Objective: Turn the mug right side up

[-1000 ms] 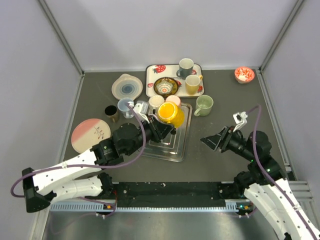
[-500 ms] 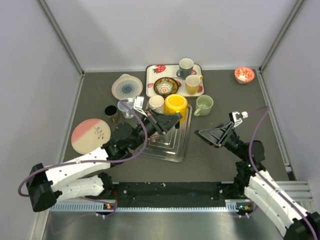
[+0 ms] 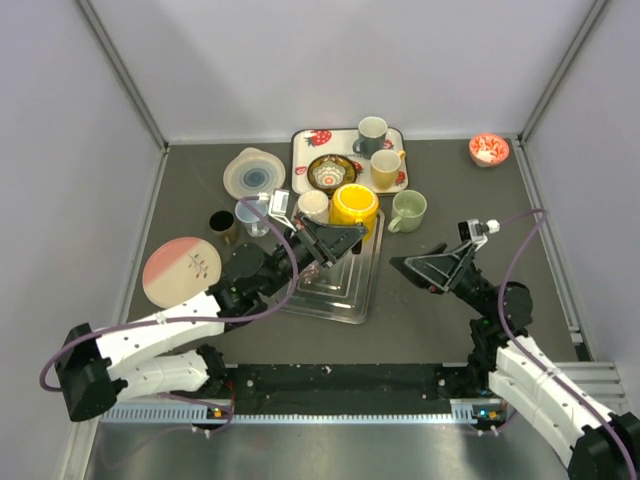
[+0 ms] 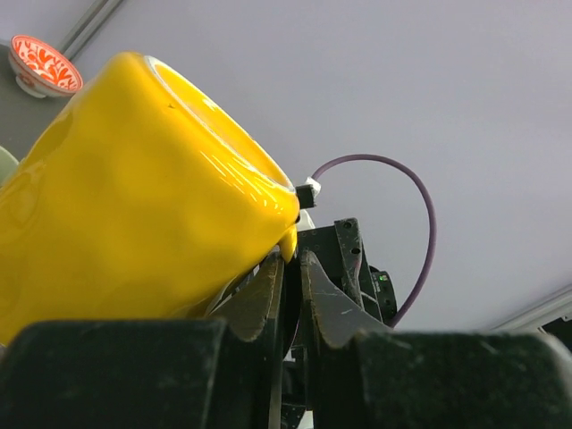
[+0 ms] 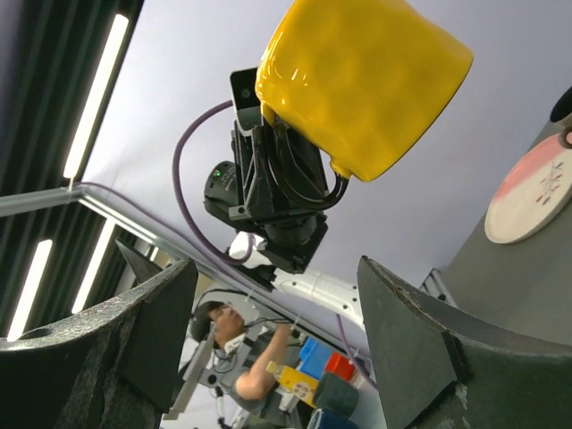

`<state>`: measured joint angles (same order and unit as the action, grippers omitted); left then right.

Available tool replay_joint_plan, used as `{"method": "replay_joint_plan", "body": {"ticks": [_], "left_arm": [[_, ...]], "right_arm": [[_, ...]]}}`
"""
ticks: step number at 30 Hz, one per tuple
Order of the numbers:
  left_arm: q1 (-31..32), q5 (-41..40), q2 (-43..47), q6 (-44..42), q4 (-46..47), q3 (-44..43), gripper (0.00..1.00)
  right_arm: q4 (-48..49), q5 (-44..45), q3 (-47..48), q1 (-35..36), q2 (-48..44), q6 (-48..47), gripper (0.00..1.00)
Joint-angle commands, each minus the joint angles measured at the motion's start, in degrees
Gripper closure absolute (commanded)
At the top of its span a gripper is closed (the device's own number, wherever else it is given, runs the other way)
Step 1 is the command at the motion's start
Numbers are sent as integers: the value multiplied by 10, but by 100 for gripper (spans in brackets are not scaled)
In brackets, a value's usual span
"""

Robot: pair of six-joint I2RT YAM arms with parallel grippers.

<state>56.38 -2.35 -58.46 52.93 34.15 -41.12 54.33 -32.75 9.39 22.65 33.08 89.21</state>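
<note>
Since a second ago the yellow mug (image 3: 353, 203) has rolled in the grip, so its orange inside no longer faces the overhead camera, and it has shifted a little farther from the arms. It hangs in the air, tilted, over the far end of the clear tray (image 3: 335, 295), between the cream cup (image 3: 313, 205) on its left and the green mug (image 3: 408, 210) on its right. The left gripper (image 3: 335, 240) pinches the mug's handle, fingers nearly together. To the right, the right gripper (image 3: 420, 263) is spread wide, empty, pointing at the mug.
</note>
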Motion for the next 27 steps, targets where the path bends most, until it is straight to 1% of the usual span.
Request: {"method": "replay_joint_plan", "body": {"ticks": [1,2,3,4,6,7,8,9,13,19,24,27], "left_arm": [[-2,17,-16,3,162,-34,100],[-2,20,-30,4,201,-37,100],[-2,20,-38,7,217,-47,100],[-2,47,-48,9,236,-53,100],[-2,66,-80,10,305,-64,100],[-1,82,-91,18,325,-76,100],[-1,88,-112,24,340,-83,100],[-1,95,-121,31,361,-97,100],[0,110,-157,36,377,-126,100],[0,123,-181,31,386,-157,100],[0,119,-196,34,374,-185,100],[-1,116,-202,41,370,-193,100]], "right_arm": [[142,10,-2,3,36,66,27],[172,16,-2,5,50,76,27],[200,20,-1,10,79,98,27],[260,23,0,13,100,109,27],[312,39,11,26,135,137,27],[336,45,15,33,169,144,27],[369,58,20,38,182,150,27],[379,63,33,44,197,157,27],[379,87,57,53,205,150,27],[380,131,71,54,196,135,29],[379,126,106,53,200,117,33],[379,97,135,53,209,111,35]]}}
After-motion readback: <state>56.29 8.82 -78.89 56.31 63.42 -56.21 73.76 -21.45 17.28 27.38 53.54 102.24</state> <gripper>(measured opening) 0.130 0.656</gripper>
